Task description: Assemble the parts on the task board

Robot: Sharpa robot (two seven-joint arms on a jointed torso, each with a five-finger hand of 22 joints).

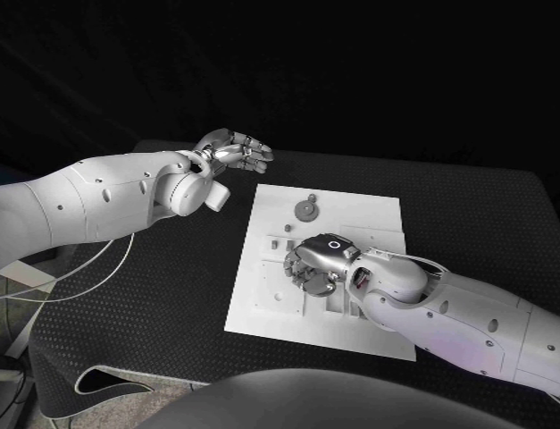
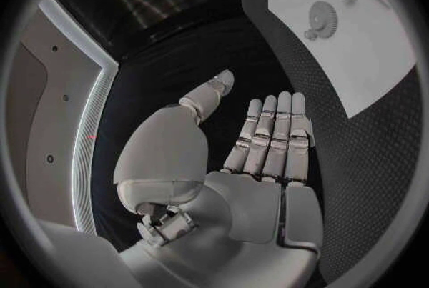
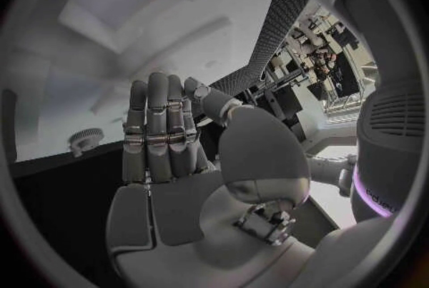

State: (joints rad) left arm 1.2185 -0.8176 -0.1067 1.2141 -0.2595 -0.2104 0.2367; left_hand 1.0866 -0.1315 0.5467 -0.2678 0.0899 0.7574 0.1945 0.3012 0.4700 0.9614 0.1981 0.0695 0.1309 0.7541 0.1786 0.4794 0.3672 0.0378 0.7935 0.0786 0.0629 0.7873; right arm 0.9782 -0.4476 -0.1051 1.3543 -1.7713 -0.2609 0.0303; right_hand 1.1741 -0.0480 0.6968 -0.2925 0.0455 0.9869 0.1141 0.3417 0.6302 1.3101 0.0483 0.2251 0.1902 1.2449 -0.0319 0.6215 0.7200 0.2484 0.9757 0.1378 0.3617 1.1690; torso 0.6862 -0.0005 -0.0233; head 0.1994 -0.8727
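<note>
White board (image 1: 357, 210) has a gear (image 1: 306, 209) lying loose near its far edge, assembly looks barely begun; right hand (image 1: 318, 264) over board's middle, fingers curled, empty; left hand (image 1: 235, 150) off the board, spread, empty.

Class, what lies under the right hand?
The right hand hovers over the white task board; board slots show beside it. Any parts directly beneath are covered.

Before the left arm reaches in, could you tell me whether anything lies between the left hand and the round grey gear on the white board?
Nothing visible does. The left hand hangs open over bare black table off the white task board's far-left corner, and the round grey gear lies in the open on the board. The right hand is over the board's middle, nearer the robot.
</note>
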